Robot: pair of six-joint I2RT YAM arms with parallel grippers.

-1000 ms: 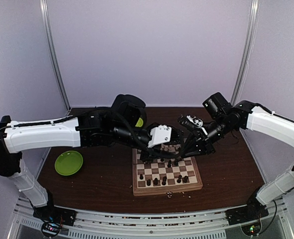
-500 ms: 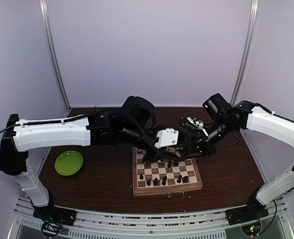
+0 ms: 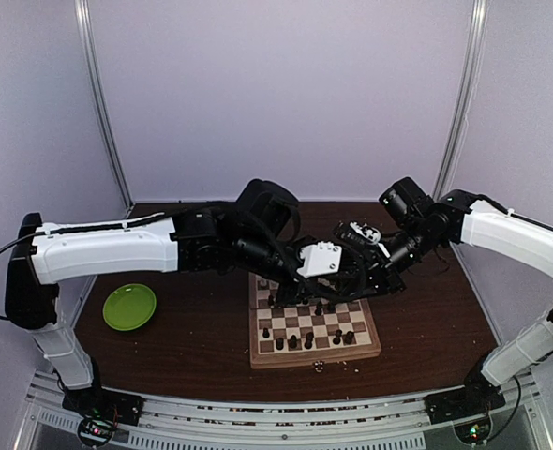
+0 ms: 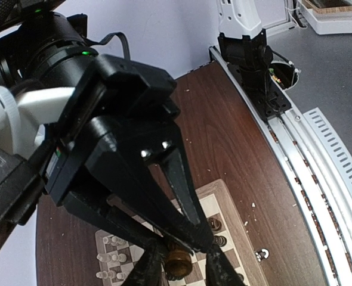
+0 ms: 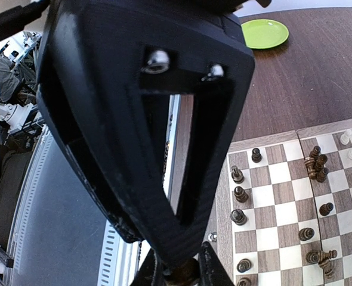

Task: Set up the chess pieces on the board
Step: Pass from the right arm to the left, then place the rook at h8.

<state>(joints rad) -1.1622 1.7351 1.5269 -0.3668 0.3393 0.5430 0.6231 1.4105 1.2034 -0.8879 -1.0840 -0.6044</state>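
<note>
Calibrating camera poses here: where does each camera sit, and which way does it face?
Top external: above and behind the robot, looking down on the square wooden chessboard; left arm and right arm show.
Left wrist: faces the right arm's base; left end effector at bottom.
Right wrist: faces left toward the round green plate; right end effector at bottom.
Shared: top and right wrist both show the plate.

My top camera sits high behind my 2 bases, far back, looking down across the table point(image 3: 201, 347) to its far edge. The left wrist camera peers close past my left fingers point(image 4: 219, 271) toward the near right corner. The right one looks past my right fingers point(image 5: 210, 265) toward the left edge. All 3 share the board point(image 3: 305, 360).
</note>
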